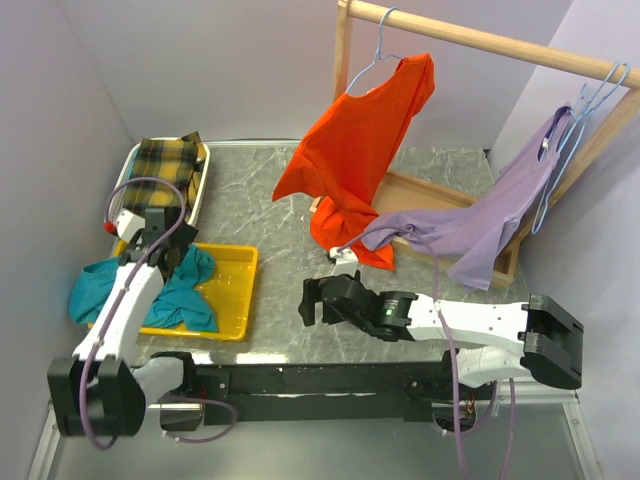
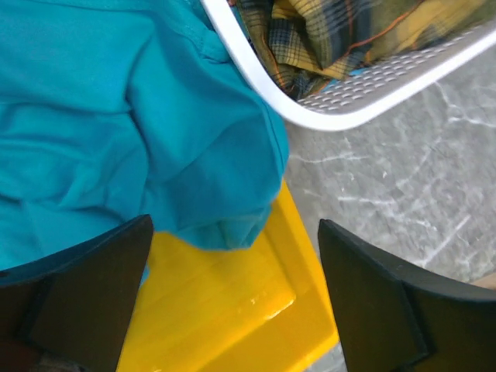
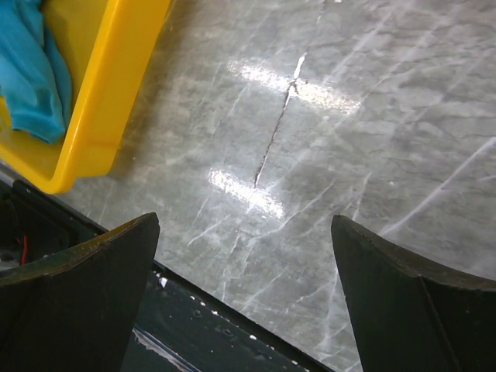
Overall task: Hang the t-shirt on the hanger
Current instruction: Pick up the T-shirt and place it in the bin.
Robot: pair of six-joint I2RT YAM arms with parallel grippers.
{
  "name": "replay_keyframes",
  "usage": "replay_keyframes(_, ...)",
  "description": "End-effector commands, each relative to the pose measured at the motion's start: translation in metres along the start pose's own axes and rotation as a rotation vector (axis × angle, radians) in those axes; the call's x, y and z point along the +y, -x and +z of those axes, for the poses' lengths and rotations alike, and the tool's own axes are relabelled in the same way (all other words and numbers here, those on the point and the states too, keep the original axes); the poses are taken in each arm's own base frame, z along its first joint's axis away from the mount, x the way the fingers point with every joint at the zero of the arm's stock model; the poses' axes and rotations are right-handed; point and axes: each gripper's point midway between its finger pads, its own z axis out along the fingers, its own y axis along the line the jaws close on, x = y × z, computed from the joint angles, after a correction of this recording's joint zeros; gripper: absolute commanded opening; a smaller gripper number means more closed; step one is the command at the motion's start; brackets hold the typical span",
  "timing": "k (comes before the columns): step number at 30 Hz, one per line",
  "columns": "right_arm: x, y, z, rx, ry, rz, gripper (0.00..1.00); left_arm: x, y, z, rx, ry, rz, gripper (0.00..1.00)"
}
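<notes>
The teal t-shirt (image 1: 185,290) lies crumpled in a yellow tray (image 1: 238,262) at the left, and part of it hangs over the tray's left side. It fills the upper left of the left wrist view (image 2: 116,116). My left gripper (image 1: 176,256) is open and empty just above the shirt's edge and the tray floor (image 2: 235,225). My right gripper (image 1: 310,300) is open and empty, low over the bare table near its front edge (image 3: 245,219). A pale-blue wire hanger (image 1: 556,175) hangs on the wooden rail at the far right, beside the lilac shirt.
A white basket (image 1: 204,178) with plaid cloth stands behind the tray. An orange shirt (image 1: 365,140) and a lilac shirt (image 1: 480,225) hang on hangers from the wooden rack (image 1: 480,40). The rack's wooden base frame (image 1: 420,190) lies on the marble table.
</notes>
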Motion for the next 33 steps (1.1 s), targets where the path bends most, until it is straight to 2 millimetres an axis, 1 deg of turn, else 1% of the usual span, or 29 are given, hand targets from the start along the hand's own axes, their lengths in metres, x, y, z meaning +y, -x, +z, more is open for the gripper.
replay_keyframes(1,0.024,0.016,0.002,-0.017,0.068,-0.006,1.00,-0.033,0.002,0.016,0.009,-0.097,-0.037,0.88)
replay_keyframes(2,0.023,0.015,0.003,-0.015,0.068,-0.005,1.00,-0.033,0.001,0.021,0.011,-0.084,-0.038,0.85)
replay_keyframes(3,0.026,0.015,0.004,-0.012,0.079,-0.002,1.00,-0.032,0.003,0.024,-0.003,-0.069,-0.046,0.80)
replay_keyframes(4,0.026,0.011,0.005,-0.003,0.078,-0.003,1.00,-0.033,0.004,0.027,-0.006,-0.057,-0.050,0.79)
replay_keyframes(5,0.027,0.011,0.005,0.000,0.081,-0.003,1.00,-0.030,0.000,0.033,0.003,-0.026,-0.047,0.78)
replay_keyframes(6,0.028,0.010,0.006,0.003,0.085,-0.001,1.00,-0.028,0.001,0.036,-0.005,-0.006,-0.057,0.74)
replay_keyframes(8,0.028,0.007,0.008,0.014,0.087,-0.001,1.00,-0.021,-0.001,0.042,-0.004,0.045,-0.059,0.73)
replay_keyframes(11,0.028,0.006,0.009,0.019,0.087,-0.001,1.00,-0.014,-0.004,0.049,-0.012,0.084,-0.068,0.72)
replay_keyframes(14,0.027,0.005,0.009,0.020,0.084,-0.001,1.00,-0.012,-0.004,0.053,-0.016,0.108,-0.074,0.67)
replay_keyframes(17,0.027,0.005,0.008,0.017,0.084,0.001,1.00,-0.013,-0.002,0.053,-0.023,0.114,-0.075,0.60)
replay_keyframes(20,0.027,0.004,0.009,0.021,0.083,0.000,1.00,-0.017,-0.001,0.054,-0.028,0.095,-0.074,0.48)
replay_keyframes(21,0.026,0.003,0.010,0.026,0.078,-0.003,1.00,-0.018,-0.001,0.054,-0.025,0.094,-0.073,0.38)
replay_keyframes(22,0.027,0.004,0.010,0.026,0.078,-0.001,1.00,-0.020,0.000,0.053,-0.023,0.091,-0.075,0.31)
replay_keyframes(23,0.026,0.003,0.010,0.028,0.075,-0.002,1.00,-0.022,0.001,0.052,-0.018,0.084,-0.071,0.25)
replay_keyframes(24,0.026,0.003,0.010,0.027,0.073,-0.006,1.00,-0.023,0.001,0.050,-0.014,0.081,-0.063,0.15)
replay_keyframes(25,0.026,0.004,0.010,0.026,0.072,-0.006,1.00,-0.024,0.002,0.048,-0.011,0.078,-0.060,0.10)
replay_keyframes(26,0.026,0.005,0.009,0.022,0.074,-0.006,1.00,-0.028,0.007,0.042,-0.019,0.060,-0.065,0.01)
replay_keyframes(28,0.025,0.007,0.007,0.016,0.070,-0.007,1.00,-0.027,0.009,0.033,-0.012,0.049,-0.039,0.01)
replay_keyframes(29,0.025,0.008,0.007,0.014,0.070,-0.009,1.00,-0.030,0.015,0.024,-0.023,0.026,-0.042,0.01)
replay_keyframes(31,0.024,0.009,0.006,0.011,0.066,-0.013,1.00,-0.034,0.020,0.010,-0.018,-0.014,-0.012,0.01)
replay_keyframes(32,0.026,0.012,0.005,0.007,0.068,-0.014,1.00,-0.039,0.030,-0.005,-0.043,-0.064,-0.008,0.01)
replay_keyframes(33,0.025,0.013,0.003,0.006,0.065,-0.015,1.00,-0.043,0.035,-0.016,-0.046,-0.108,0.031,0.01)
